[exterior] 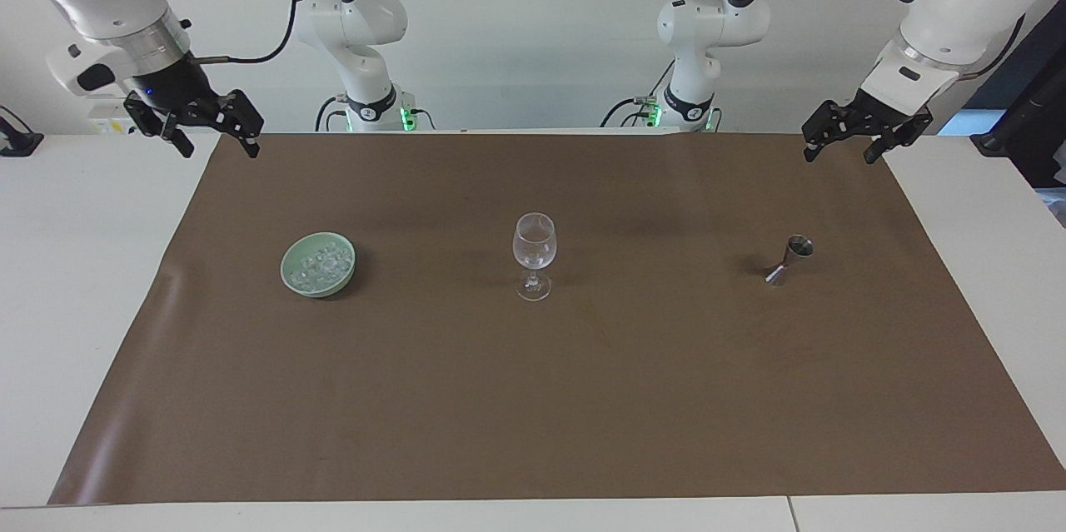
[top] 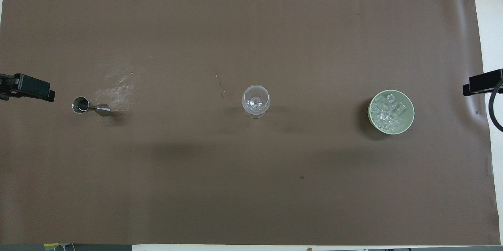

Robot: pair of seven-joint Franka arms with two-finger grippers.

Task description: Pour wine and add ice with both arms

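Left gripper (exterior: 862,139): you have it raised over the mat's edge at the left arm's end of the desk, fingers apart, holding nothing.
Right gripper (exterior: 200,128): raised over the mat's edge at the right arm's end, fingers apart, also holding nothing.
Ice (exterior: 321,264): small clear lumps, all lying in the pale green bowl (exterior: 291,278) toward the right arm's end of the desk.
Wine glass (exterior: 533,253): upright at the middle of the brown mat (exterior: 533,399), with no wine and no ice that you can make out in it.
Jigger (exterior: 791,259): a 2-ended steel measure, standing upright toward the left arm's end; you cannot tell what it holds.
Done: nothing yet, by the look of it; all 3 items sit well apart and untouched.
Left: you have both steps ahead, pouring from the jigger into the glass and moving ice from the bowl into it.
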